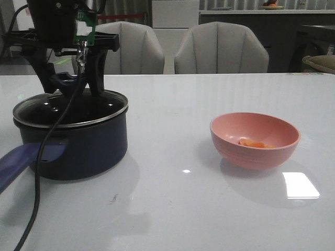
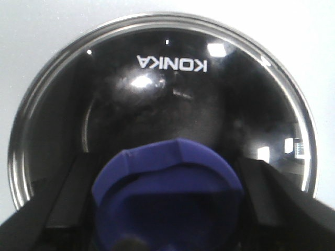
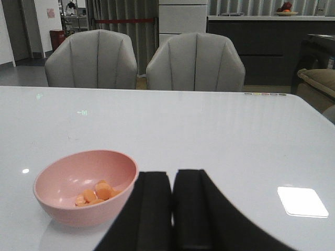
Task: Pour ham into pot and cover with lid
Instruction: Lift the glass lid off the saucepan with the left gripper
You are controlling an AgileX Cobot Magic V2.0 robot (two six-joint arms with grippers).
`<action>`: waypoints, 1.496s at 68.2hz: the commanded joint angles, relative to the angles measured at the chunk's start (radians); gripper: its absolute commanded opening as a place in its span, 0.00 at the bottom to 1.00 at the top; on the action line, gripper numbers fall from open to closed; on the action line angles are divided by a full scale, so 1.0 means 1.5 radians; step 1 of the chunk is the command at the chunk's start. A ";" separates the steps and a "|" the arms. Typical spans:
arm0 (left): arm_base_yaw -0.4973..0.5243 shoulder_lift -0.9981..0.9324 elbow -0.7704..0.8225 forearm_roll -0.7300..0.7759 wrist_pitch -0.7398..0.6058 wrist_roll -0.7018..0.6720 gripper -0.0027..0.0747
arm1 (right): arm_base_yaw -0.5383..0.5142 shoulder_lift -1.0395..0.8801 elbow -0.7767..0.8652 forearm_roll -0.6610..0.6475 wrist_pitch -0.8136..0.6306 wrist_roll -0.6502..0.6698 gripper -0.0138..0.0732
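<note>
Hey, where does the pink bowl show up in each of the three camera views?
Front view: the pink bowl sits on the table right of centre, ham inside.
Left wrist view: not in it; only the lid and its blue knob show.
Right wrist view: the bowl is in the lower left part of the picture, beside the right hand.
Shared landmark: the two grey chairs behind the table, in the front and right wrist views.
</note>
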 commanded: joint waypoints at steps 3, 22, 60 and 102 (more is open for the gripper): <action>0.002 -0.058 -0.029 0.027 -0.005 0.003 0.23 | -0.004 -0.012 -0.003 0.001 -0.053 -0.005 0.34; 0.028 -0.117 -0.024 0.088 0.002 0.047 0.23 | -0.004 -0.012 -0.003 0.001 -0.053 -0.005 0.34; 0.282 -0.247 0.206 0.003 -0.128 0.176 0.23 | -0.004 -0.012 -0.003 0.001 -0.053 -0.005 0.34; 0.353 -0.129 0.353 -0.101 -0.280 0.230 0.24 | -0.004 -0.012 -0.003 0.001 -0.053 -0.005 0.34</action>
